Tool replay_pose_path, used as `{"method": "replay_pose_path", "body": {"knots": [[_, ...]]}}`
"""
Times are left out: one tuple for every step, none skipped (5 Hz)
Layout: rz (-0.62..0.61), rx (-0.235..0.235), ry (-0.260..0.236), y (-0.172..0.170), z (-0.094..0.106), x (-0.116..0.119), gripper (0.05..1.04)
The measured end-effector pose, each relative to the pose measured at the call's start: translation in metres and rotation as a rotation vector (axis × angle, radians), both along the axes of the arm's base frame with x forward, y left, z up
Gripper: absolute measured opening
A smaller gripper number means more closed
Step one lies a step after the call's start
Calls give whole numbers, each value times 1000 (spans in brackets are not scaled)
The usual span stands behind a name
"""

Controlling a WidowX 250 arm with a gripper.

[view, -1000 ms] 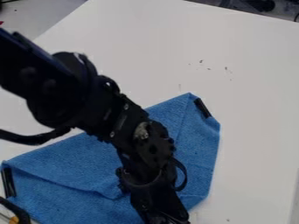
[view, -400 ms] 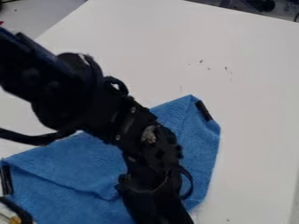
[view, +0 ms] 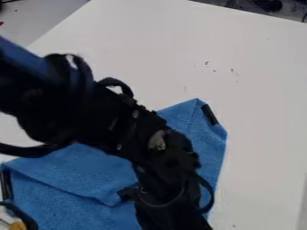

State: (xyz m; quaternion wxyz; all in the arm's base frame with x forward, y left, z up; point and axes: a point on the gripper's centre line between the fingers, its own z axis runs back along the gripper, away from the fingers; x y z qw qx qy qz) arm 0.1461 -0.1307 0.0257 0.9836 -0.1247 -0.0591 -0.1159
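Observation:
The black gripper (view: 171, 211) hangs over the lower right part of a blue cloth (view: 78, 170), its lower end running to the bottom edge of the view. Its fingertips are out of sight, and whether it touches the cloth cannot be told. The cloth lies spread on the white table with folds across it. Black strips show at its upper right corner and at its left edge. The arm covers the cloth's middle.
The white table (view: 258, 67) has small dark specks near its upper middle. A black loop with a yellow-orange piece (view: 17, 225) shows at the bottom left corner. Dark items stand beyond the table's far edge at top right.
The arm's lower part and the gripper have moved a little right and down toward the view's bottom edge. The cloth's upper right corner has shifted very slightly.

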Motion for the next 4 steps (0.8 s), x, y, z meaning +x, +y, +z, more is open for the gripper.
{"method": "replay_pose_path", "body": {"knots": [[25,-62,7,-7,2,-2,1001],[-23,11,-15,-2,3,-2,1001],[-71,112,-34,5,9,9,1001],[-75,150,-28,11,7,14,1001]]}}
